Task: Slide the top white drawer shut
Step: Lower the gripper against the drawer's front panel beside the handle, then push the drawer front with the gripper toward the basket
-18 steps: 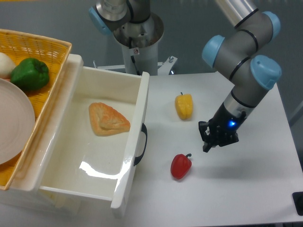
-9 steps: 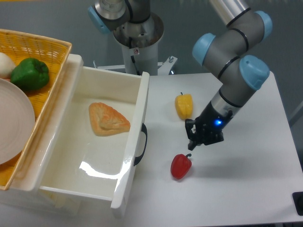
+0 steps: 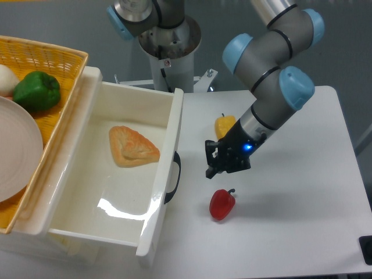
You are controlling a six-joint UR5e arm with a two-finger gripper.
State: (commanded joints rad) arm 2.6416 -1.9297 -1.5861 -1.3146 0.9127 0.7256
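The top white drawer [image 3: 87,192] stands pulled far out at the left, its thick front panel [image 3: 163,180] facing right with a black curved handle [image 3: 174,178]. A triangular pastry [image 3: 132,146] lies inside it. My gripper [image 3: 210,165] hovers over the table just right of the handle, a short gap away from the front panel. Its dark fingers point down and left, and they are shut.
A red pepper [image 3: 222,203] lies just below the gripper, and a yellow pepper [image 3: 223,125] sits behind it, partly hidden by the arm. A yellow wicker basket [image 3: 55,64] on top at the left holds a green pepper [image 3: 36,90] and a white plate [image 3: 17,145].
The arm has swung left across the table, carrying the gripper from right of the peppers to a spot close to the drawer's front panel. The drawer has not moved.
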